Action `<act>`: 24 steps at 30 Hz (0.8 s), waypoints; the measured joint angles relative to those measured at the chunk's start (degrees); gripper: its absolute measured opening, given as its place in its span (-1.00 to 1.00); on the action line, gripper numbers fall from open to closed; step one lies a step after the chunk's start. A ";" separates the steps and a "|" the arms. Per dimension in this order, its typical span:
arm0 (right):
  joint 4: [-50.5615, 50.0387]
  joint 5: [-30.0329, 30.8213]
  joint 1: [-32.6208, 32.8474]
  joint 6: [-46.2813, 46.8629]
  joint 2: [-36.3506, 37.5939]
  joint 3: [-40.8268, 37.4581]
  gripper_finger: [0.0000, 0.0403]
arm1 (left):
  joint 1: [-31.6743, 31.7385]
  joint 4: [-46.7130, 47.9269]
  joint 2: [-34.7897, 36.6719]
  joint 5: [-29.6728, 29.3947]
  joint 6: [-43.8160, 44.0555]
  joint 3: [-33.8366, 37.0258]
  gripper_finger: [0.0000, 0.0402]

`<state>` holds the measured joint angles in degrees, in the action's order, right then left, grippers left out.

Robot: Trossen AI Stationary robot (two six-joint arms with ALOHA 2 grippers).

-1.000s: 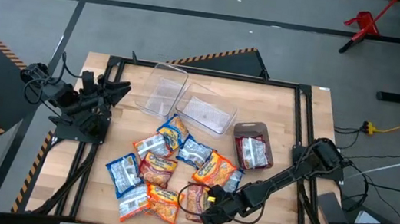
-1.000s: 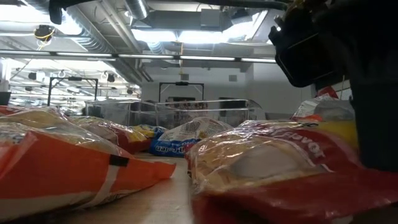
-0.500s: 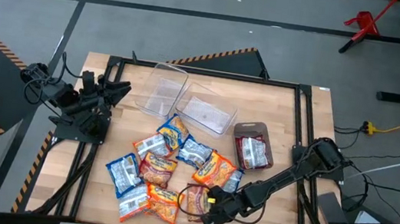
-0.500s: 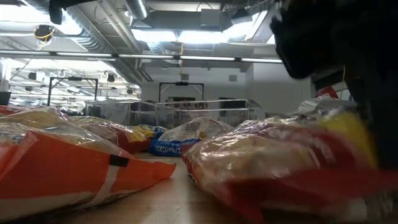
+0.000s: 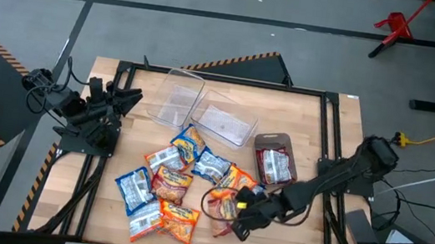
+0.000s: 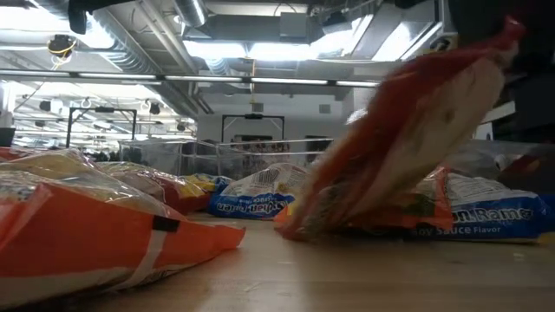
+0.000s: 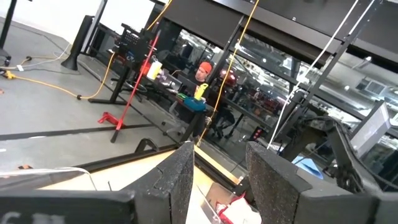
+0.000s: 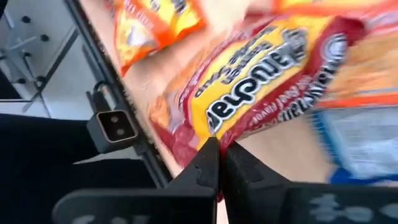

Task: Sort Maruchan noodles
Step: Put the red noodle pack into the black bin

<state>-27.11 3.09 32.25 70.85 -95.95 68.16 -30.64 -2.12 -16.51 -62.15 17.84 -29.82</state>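
Right pincer (image 8: 217,158) is clamped on one edge of a red-brown packet (image 8: 261,93); edge grip is judged chosen because the flat packet offers no other hold; packet (image 5: 226,205) is seen tilted off the bench (image 5: 319,118) near its front edge, one end low; other noodle packets (image 5: 160,184) lie heaped mid-bench; a grey bin (image 5: 272,156) already holds red-brown packets, so it is judged the likely target; left pincer (image 5: 130,98) is parked at the bench's left side, fingers parted.
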 joint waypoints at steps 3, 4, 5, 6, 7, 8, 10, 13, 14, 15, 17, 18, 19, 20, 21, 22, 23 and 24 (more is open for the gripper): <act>-4.24 0.81 -1.27 -1.56 2.76 0.02 -1.00 | 0.01 0.03 -0.02 -0.33 -0.01 0.00 -0.30; -6.07 0.89 -1.63 -2.22 3.61 0.02 -1.00 | 0.01 -0.01 0.00 -0.43 -0.01 0.02 -0.30; -7.32 0.91 -1.89 -2.40 4.23 0.02 -1.00 | -0.01 0.01 -0.02 -0.41 -0.05 0.02 -0.30; -8.42 0.93 -2.15 -2.52 4.76 0.04 -1.00 | 0.01 0.03 -0.02 -0.41 -0.23 0.00 -0.30; -10.00 0.97 -2.43 -2.93 5.25 0.04 -1.00 | 0.00 0.00 -0.02 -0.49 -0.25 0.01 -0.30; -11.65 0.98 -2.45 -3.37 5.71 0.02 -1.00 | 0.01 -0.03 -0.02 -0.77 -0.25 0.00 -0.30; -12.98 0.98 -2.43 -3.69 6.62 0.02 -1.00 | 0.00 0.02 -0.02 -1.52 -0.32 0.01 -0.30; -15.24 1.92 -2.40 -3.70 8.12 0.02 -1.00 | -0.01 0.01 -0.02 -1.81 -0.45 0.02 -0.30; -15.78 2.45 -2.38 -3.61 8.57 0.02 -1.00 | -0.01 0.05 -0.02 -1.83 -0.45 0.02 -0.30; -16.80 3.23 -2.38 -3.25 9.09 0.02 -1.00 | -0.01 -0.01 -0.02 -1.90 -0.45 0.00 -0.30; -18.37 4.86 -2.34 -2.76 9.98 0.02 -1.00 | 0.00 0.03 -0.02 -1.89 -0.45 0.02 -0.30; -18.52 5.11 -2.30 -2.74 10.30 0.02 -1.00 | -0.01 0.04 -0.02 -1.90 -0.47 0.02 -0.30; -19.18 5.12 -2.30 -2.97 10.40 0.02 -0.99 | 0.01 0.01 -0.02 -1.90 -0.47 0.02 -0.30; -19.59 4.52 -2.30 -3.44 10.41 0.02 -0.97 | 0.00 0.01 -0.02 -1.89 -0.47 0.01 -0.30; -19.41 3.46 -2.27 -3.86 10.37 0.02 -0.94 | 0.01 0.04 -0.02 -1.90 -0.46 0.01 -0.30; -19.01 2.12 -2.11 -4.47 10.14 0.02 -0.89 | 0.00 0.02 -0.02 -1.90 -0.47 0.02 -0.30; -18.44 0.81 -1.84 -5.57 9.80 0.03 -0.82 | -0.01 -0.03 -0.02 -1.89 -0.47 0.00 -0.30; -17.98 -0.18 -1.62 -6.88 9.39 0.02 -0.73 | -0.01 -0.01 -0.02 -1.87 -0.45 0.00 -0.30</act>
<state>-45.09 2.91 30.63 63.98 -86.55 68.18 -30.65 -2.13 -16.53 -64.03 17.39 -29.82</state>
